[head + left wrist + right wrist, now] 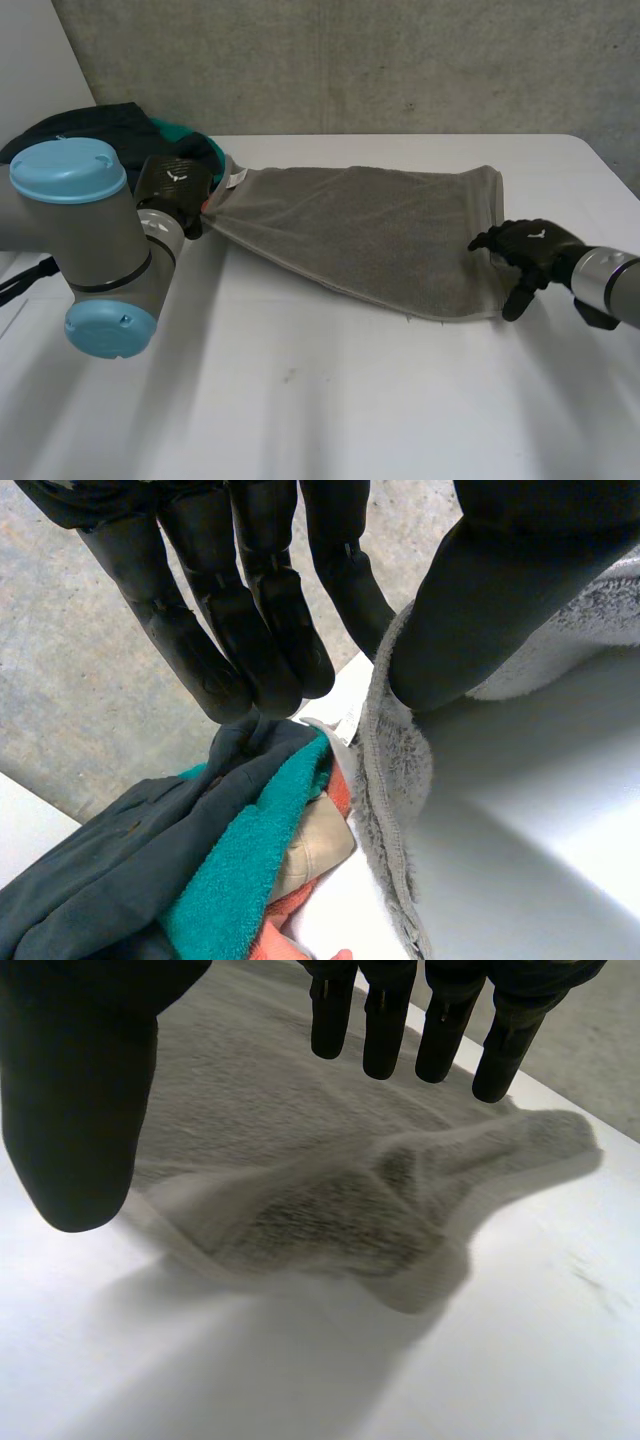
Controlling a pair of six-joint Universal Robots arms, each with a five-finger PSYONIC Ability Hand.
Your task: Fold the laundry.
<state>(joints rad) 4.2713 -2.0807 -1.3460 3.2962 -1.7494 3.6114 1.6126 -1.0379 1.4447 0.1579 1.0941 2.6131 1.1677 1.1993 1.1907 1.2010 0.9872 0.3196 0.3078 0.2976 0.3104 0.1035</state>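
One grey towel [370,235], seemingly mid-spreading: its corner is pinched by the left hand [178,190]; the opposite edge should next be gripped by the open, empty right hand [530,250].

- Left arm [95,235]: fat grey cylindrical joints, 2 round light-blue caps.
- Left hand [176,190]: black, small white mark on back.
- Right hand [530,250]: black, same white mark.
- Right arm [612,285]: grey cylinder.

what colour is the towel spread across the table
The towel is grey, best seen in the head view.
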